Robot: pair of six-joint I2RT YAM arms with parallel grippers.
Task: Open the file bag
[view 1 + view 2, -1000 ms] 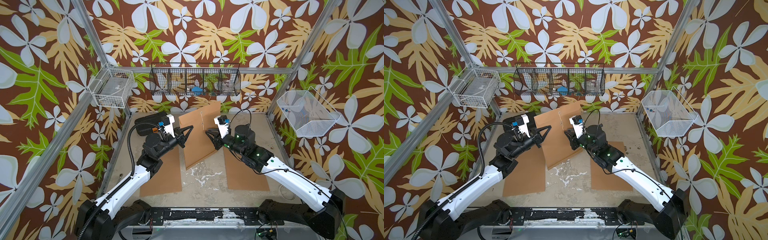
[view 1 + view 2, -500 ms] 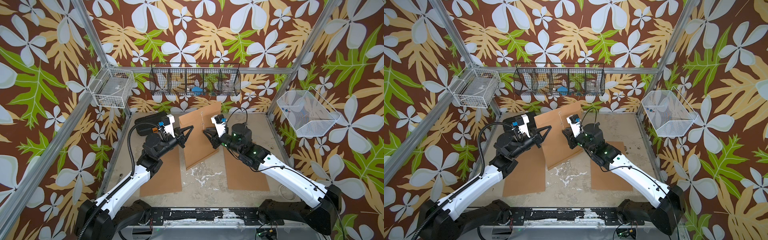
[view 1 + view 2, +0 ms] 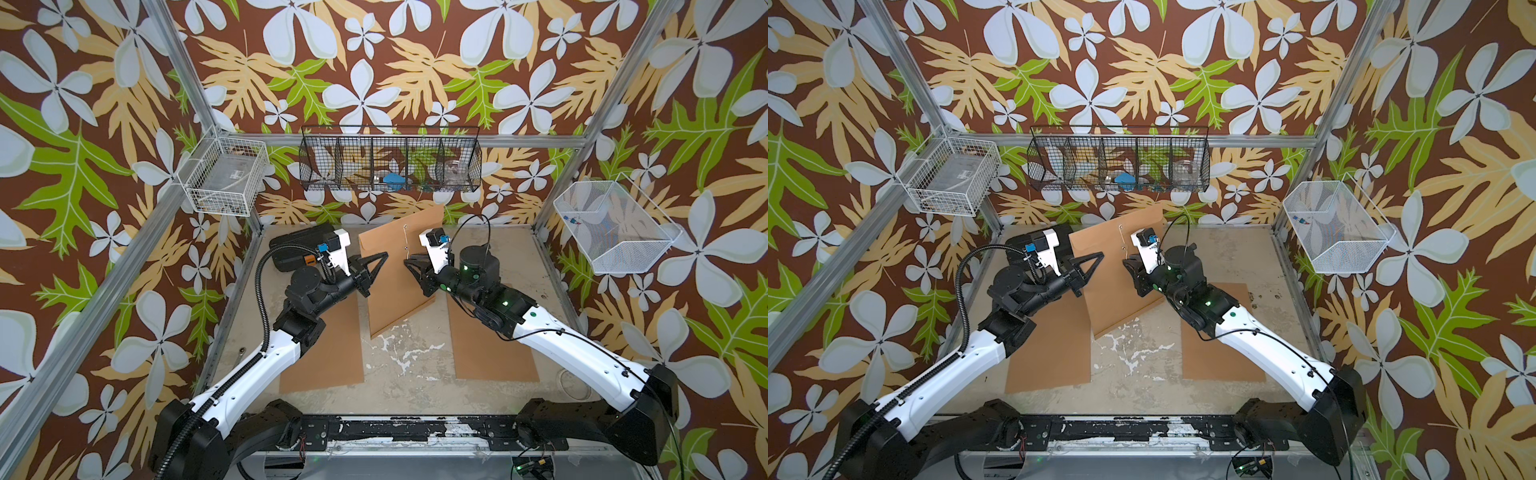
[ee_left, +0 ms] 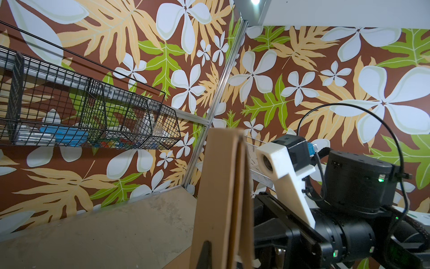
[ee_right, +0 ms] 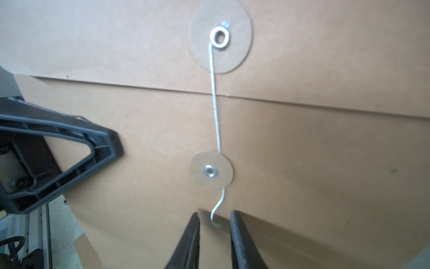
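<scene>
Surroundings: walls papered with large flowers and leaves enclose a worn, scuffed counter.
File bag: the brown paper file bag is held up in the air above the middle of the counter between the two arms, its lower corner clear of the surface.
Closure: in the right wrist view the flap lies flat against the bag. A white string runs from the upper disc down past the side of the lower disc, and its curled end hangs loose.
Left gripper: the left gripper is clenched on the bag's edge and holds it upright.
Right gripper: the right gripper has its jaws a little apart, with the string's curled end between them but not pinched.
On the counter: two flat brown sheets, one under each arm.
Baskets: a black wire basket hangs on the back wall, a white wire basket and a white mesh basket on the sides.
</scene>
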